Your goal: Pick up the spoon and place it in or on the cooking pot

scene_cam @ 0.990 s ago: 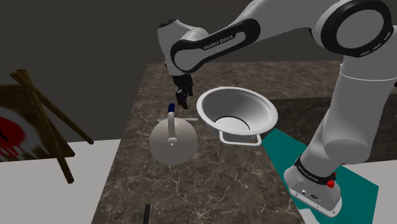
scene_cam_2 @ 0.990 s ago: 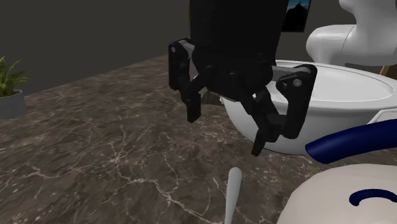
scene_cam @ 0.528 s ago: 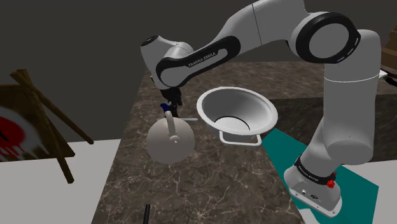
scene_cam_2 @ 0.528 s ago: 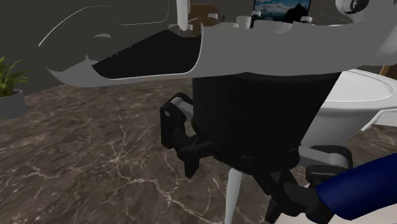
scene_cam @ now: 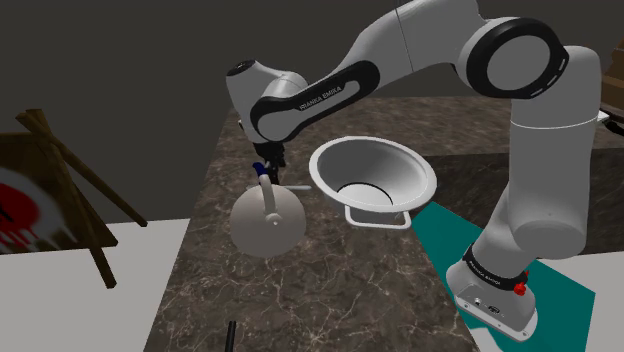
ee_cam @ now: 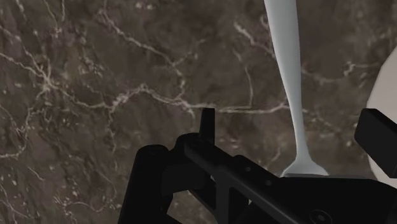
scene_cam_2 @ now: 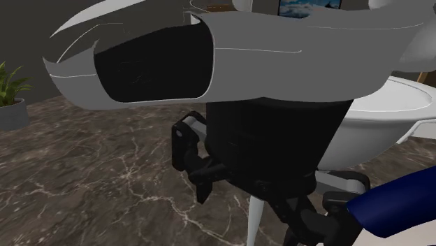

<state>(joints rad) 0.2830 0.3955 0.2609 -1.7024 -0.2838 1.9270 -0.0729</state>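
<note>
On the dark marbled counter [ee_cam: 95, 76] the gripper [ee_cam: 289, 127] stands unclenched, its fingers [ee_cam: 210, 159] on both sides of the pale spoon [ee_cam: 284, 70] without touching it; it should close squarely on the thin handle before lifting towards the white pot [scene_cam: 395, 160] at the shoulder view's right
</note>
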